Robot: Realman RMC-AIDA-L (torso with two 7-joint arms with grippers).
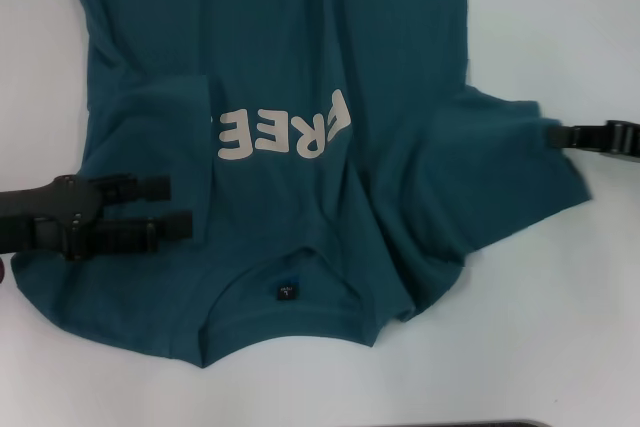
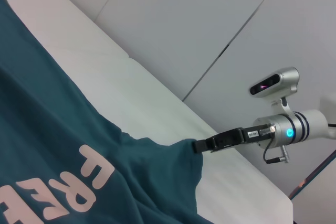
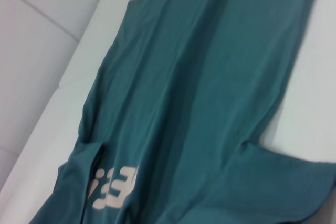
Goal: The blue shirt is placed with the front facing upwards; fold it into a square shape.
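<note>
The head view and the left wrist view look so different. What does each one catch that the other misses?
Only the head view shows the left tool, open over the folded-in left sleeve, plus the collar with its small dark neck label. Only the left wrist view shows the right arm's silver wrist with its camera and the wall behind. Both show the blue shirt with its FREE lettering on the white table, and the right tool at the right sleeve's edge.

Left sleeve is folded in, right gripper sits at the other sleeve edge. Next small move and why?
Probably the right gripper should carry its sleeve inward across the blue shirt. That sleeve lies spread on the table, while the left one already lies beside the "FREE" lettering. The left gripper is open over the cloth.
</note>
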